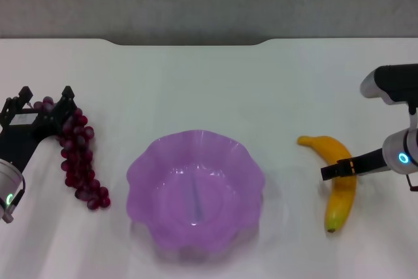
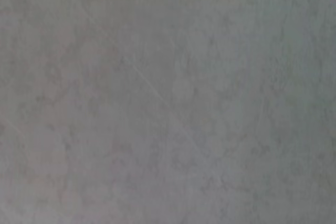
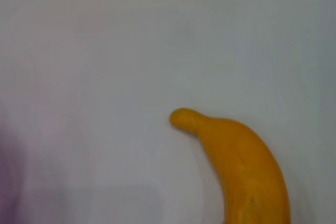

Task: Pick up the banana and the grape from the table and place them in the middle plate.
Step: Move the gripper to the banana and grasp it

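Purple plate (image 1: 194,191), centre of table (image 1: 196,83), holds no fruit. Grapes (image 1: 80,160) left, left gripper (image 1: 46,106) spread high above the table: loose bunch may sag. Banana (image 1: 339,178) right; right gripper (image 1: 338,168) across it, closure unclear: might roll.

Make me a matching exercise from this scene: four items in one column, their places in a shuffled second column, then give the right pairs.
Items:
1. banana
2. grape
3. middle plate
4. left end effector

Places:
A. centre of the table, nothing in it
B. high above the table, on the robot's left
C. on the table to the right of the plate, with the right end effector across its middle
D. lying on the table to the left of the plate

Pairs: 1-C, 2-D, 3-A, 4-B
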You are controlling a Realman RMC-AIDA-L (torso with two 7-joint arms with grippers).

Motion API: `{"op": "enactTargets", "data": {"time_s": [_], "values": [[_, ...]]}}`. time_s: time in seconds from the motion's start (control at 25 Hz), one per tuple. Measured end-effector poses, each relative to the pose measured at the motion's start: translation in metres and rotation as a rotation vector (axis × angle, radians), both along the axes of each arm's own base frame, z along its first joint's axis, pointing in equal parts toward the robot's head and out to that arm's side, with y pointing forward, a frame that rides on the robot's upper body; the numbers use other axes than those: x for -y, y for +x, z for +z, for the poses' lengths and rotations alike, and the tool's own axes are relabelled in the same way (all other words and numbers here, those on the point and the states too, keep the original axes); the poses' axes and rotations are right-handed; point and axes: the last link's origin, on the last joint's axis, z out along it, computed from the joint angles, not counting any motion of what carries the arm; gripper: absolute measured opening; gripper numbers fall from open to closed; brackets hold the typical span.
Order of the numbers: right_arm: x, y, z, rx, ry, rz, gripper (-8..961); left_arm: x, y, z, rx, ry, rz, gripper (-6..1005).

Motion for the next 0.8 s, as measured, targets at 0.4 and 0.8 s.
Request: {"op": "enactTargets", "data": {"time_s": [0.4,0.8], "values": [[0.002,0.004,-0.007,0.026,-0.008,0.008,883,0.000,0.001,0.000,-0.001,-0.002,-0.002,881],[0.001,-0.003,-0.015,0.040,-0.016,0.062,882,0.000,0.000,-0.001,-0.003,-0.004,0.000,881]]}}
